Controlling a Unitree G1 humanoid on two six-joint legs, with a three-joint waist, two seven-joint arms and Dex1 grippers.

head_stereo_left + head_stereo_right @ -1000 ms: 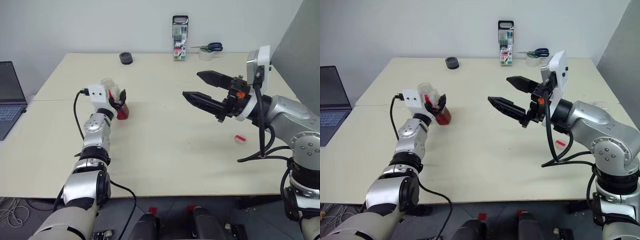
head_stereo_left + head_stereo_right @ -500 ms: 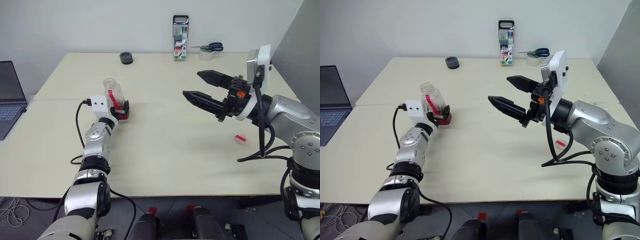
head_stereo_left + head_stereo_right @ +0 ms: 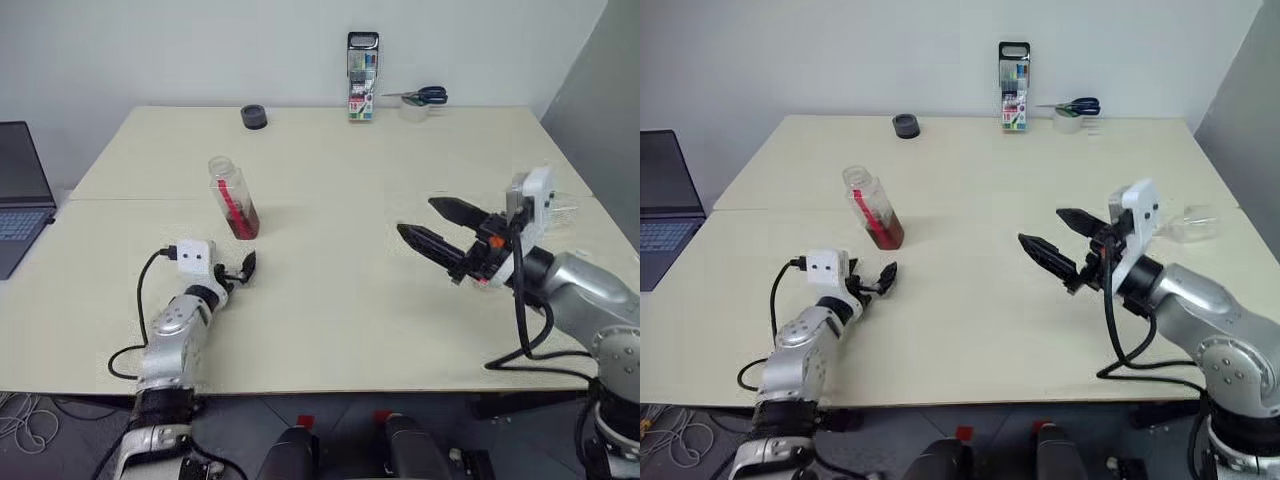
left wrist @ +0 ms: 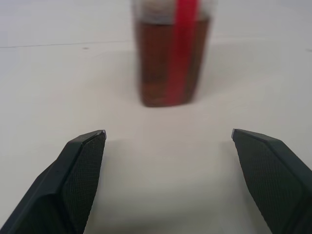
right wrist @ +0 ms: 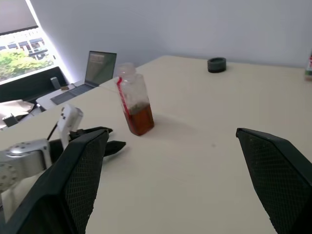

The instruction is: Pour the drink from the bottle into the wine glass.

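From left to right: my left gripper (image 3: pixel 243 268) rests low on the table (image 3: pixel 330 300), fingers wide and empty, just short of the bottle (image 3: pixel 232 197). The bottle stands upright and uncapped, with drink (image 3: pixel 243 222) filling only its lower part. My right gripper (image 3: pixel 432 226) hovers wide and empty; behind it lies what looks like the glass (image 3: pixel 1188 224), on its side at the table's right edge. Pouring is not done; whether it has begun at all, I cannot tell. A second ago my left fingers held the bottle; both arms have since drawn back and sunk.
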